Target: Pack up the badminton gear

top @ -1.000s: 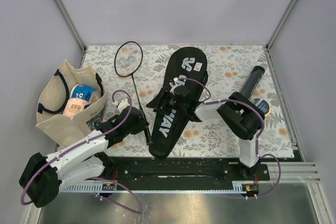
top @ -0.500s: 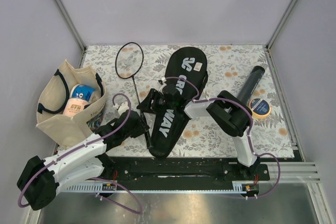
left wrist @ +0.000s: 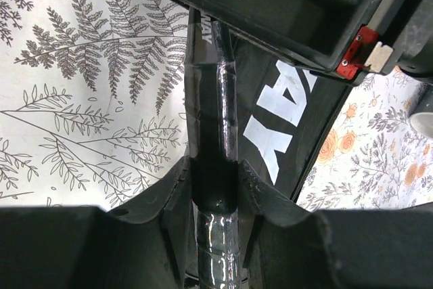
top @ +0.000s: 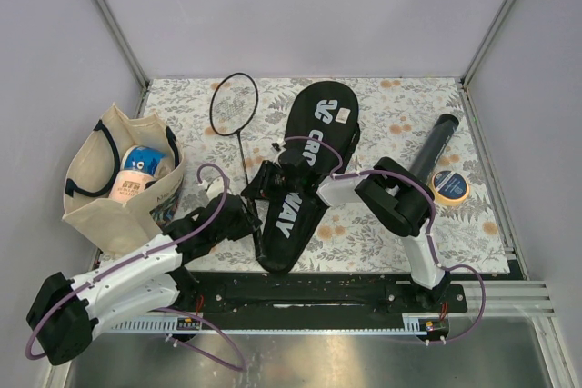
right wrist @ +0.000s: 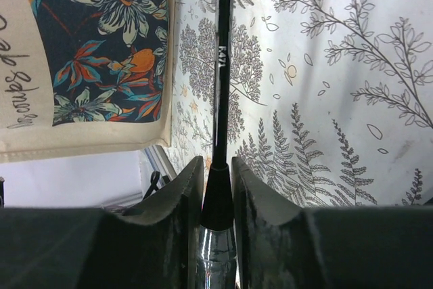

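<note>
Black, thin-framed racquet [top: 243, 156], one item, lying left of centre in the top view, its head toward the upper left of the floral mat [top: 382, 224] and its handle running down toward the lower centre, along the left edge of the cover [top: 327, 115] lettered CROSSWAY. It is held at two places. My left gripper [top: 244, 220] has its fingers [left wrist: 172, 201] clamped on the film-wrapped handle. My right gripper [top: 261, 184] has its fingers [right wrist: 183, 194] pressed against either side of the cone where handle meets shaft. Step in hand, as I judge it: getting this racquet into the cover, both arms sharing it. The next move calls for letting go of the handle with my left gripper, leaving the racquet to my right, then lining the head up with the cover's opening. The freed arm will likely have to hold the cover open. Tube [top: 435, 144], upper right, lies on the mat just beside the tape roll [top: 450, 185], well apart from both grippers. Tote bag [top: 91, 206], left edge, holds a blue-and-white item I cannot identify. Not made out: where the cover's opening lies and whether it is open; a second racquet; any shuttlecocks. The right arm hides the middle of the cover in the top view, and the left wrist view cuts the lettering to a few characters.
</note>
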### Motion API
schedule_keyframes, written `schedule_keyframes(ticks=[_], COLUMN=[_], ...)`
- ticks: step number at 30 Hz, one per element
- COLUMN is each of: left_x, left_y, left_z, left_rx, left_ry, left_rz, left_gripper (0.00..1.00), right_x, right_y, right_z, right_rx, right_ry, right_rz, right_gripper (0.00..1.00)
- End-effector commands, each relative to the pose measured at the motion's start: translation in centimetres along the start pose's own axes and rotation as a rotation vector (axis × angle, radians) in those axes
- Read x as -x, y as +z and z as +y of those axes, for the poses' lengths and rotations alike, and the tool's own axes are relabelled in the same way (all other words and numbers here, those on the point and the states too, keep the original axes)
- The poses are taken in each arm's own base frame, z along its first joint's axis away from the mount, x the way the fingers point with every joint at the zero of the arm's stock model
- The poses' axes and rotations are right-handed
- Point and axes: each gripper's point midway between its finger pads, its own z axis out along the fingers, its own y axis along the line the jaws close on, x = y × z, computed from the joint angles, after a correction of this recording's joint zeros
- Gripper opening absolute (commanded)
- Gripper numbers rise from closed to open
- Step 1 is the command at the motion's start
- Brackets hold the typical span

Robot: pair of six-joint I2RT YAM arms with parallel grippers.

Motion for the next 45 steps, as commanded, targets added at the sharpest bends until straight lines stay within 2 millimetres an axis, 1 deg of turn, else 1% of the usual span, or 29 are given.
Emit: schedule_keyframes(ticks=[1,2,3,5,7,8,9,10,12,14,15,16,18,21,24,26,29,32,34,35,36,38,39,40,41,42,45], left_x=[0.4,0.4,0.4,0.9,1.7,2.2,2.5,3.0,3.7,4.4,4.6,4.8,5.4,6.1,6.6,6.6,5.8,4.8,4.5,4.3,4.2,3.9,3.6,3.5,3.1,2.8,2.3], left_y=[-0.4,-0.5,-0.6,-1.1,-1.7,-2.1,-2.4,-2.8,-3.6,-4.5,-4.9,-5.4,-6.1,-7.1,-7.5,-7.4,-6.9,-5.6,-4.1,-3.1,-2.4,-1.5,-1.0,-0.7,-0.1,0.3,2.5], left_z=[-1.3,-1.3,-1.4,-1.8,-1.7,-1.7,-1.7,-1.9,-2.6,-3.7,-4.3,-4.8,-5.6,-6.8,-7.3,-7.6,-8.1,-8.5,-8.2,-8.0,-8.0,-9.0,-9.6,-10.5,-11.1,-11.8,-13.5], left_rx=[-0.060,-0.064,-0.072,-0.089,-0.094,-0.092,-0.094,-0.103,-0.135,-0.178,-0.200,-0.220,-0.248,-0.281,-0.296,-0.307,-0.340,-0.375,-0.345,-0.323,-0.305,-0.309,-0.310,-0.313,-0.306,-0.296,-0.217], left_ry=[0.012,0.021,0.035,0.054,0.065,0.065,0.073,0.083,0.132,0.205,0.235,0.269,0.325,0.389,0.433,0.467,0.515,0.559,0.577,0.589,0.594,0.614,0.631,0.651,0.683,0.720,0.825], left_rz=[-0.017,-0.020,-0.022,-0.040,-0.074,-0.098,-0.114,-0.132,-0.157,-0.173,-0.176,-0.182,-0.195,-0.212,-0.234,-0.232,-0.201,-0.174,-0.179,-0.174,-0.170,-0.171,-0.169,-0.178,-0.174,-0.183,-0.224], left_gripper=[0.00,0.00,0.03,0.18,0.32,0.41,0.55,0.62,0.70,0.74,0.75,0.75,0.76,0.75,0.73,0.72,0.70,0.66,0.65,0.63,0.63,0.61,0.61,0.61,0.61,0.62,0.64], right_x=[0.4,0.4,0.3,0.4,0.7,0.6,0.8,1.0,1.3,1.6,1.9,2.0,2.4,3.1,3.5,4.0,4.7,5.3,5.7,5.7,5.7,5.7,5.4,5.4,5.2,4.9,4.0], right_y=[0.0,0.0,-0.1,-0.4,-0.9,-1.2,-1.7,-2.3,-3.4,-4.8,-5.5,-6.4,-8.1,-11.0,-13.9,-16.0,-18.8,-21.8,-24.2,-25.0,-26.1,-27.9,-28.6,-29.3,-29.9,-30.3,-31.2], right_z=[2.3,2.4,2.5,2.9,3.7,4.2,5.1,5.8,7.1,8.0,8.4,8.2,8.7,8.5,7.6,7.1,5.7,4.9,4.8,4.1,3.9,3.3,3.3,2.7,2.6,2.3,1.4], right_rx=[0.054,0.057,0.061,0.079,0.107,0.124,0.145,0.162,0.192,0.217,0.224,0.220,0.243,0.244,0.236,0.232,0.203,0.179,0.138,0.090,0.065,0.011,0.002,-0.034,-0.039,-0.052,-0.062], right_ry=[-0.029,-0.029,-0.027,-0.027,-0.023,-0.023,-0.031,-0.040,-0.052,-0.058,-0.059,-0.052,-0.041,-0.033,-0.024,-0.012,0.009,-0.002,-0.055,-0.074,-0.096,-0.122,-0.133,-0.132,-0.132,-0.129,-0.107], right_rz=[-0.011,-0.011,-0.011,-0.017,-0.034,-0.034,-0.042,-0.051,-0.069,-0.086,-0.101,-0.115,-0.147,-0.204,-0.264,-0.311,-0.378,-0.458,-0.527,-0.554,-0.584,-0.634,-0.640,-0.665,-0.673,-0.674,-0.678], right_gripper=[0.25,0.22,0.18,0.11,0.04,0.02,0.00,0.00,0.00,0.00,0.00,0.00,0.00,0.00,0.00,0.00,0.00,0.00,0.00,0.00,0.00,0.00,0.00,0.00,0.00,0.00,0.00])
